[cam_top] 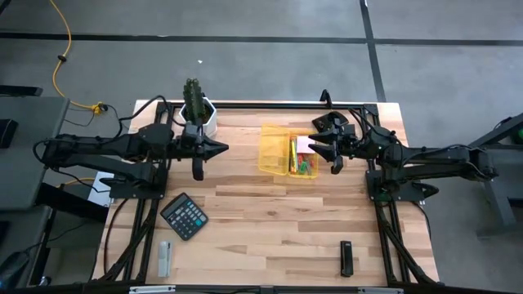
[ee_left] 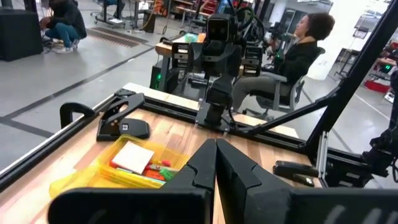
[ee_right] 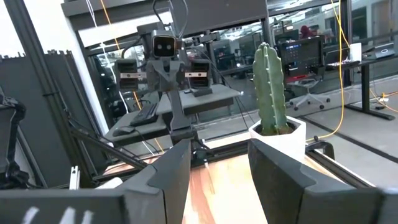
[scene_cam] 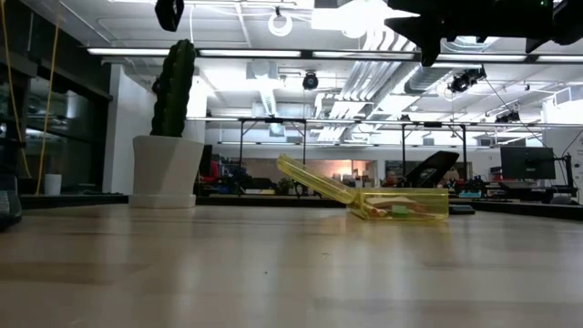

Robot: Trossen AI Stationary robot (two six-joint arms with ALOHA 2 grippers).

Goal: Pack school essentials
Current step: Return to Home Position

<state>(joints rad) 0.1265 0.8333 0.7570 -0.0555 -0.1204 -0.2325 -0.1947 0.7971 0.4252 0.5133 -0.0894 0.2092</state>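
Left hand (ee_left: 216,149): hanging above the surface (cam_top: 270,220), fingers pressed together, holding nothing.
Right hand (ee_right: 217,152): hovering spread and empty, nearer the box.
Yellow box (cam_top: 274,151): lying open between both hands, long axis running front to back.
Pink pad (ee_left: 132,157): sitting inside it.
Hard to make out: small bright pieces (cam_top: 304,167) beside the pad are blurring together.

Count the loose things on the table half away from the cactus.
3: calculator on the left, grey bar near the left corner, small black object on the right. None appears hidden.
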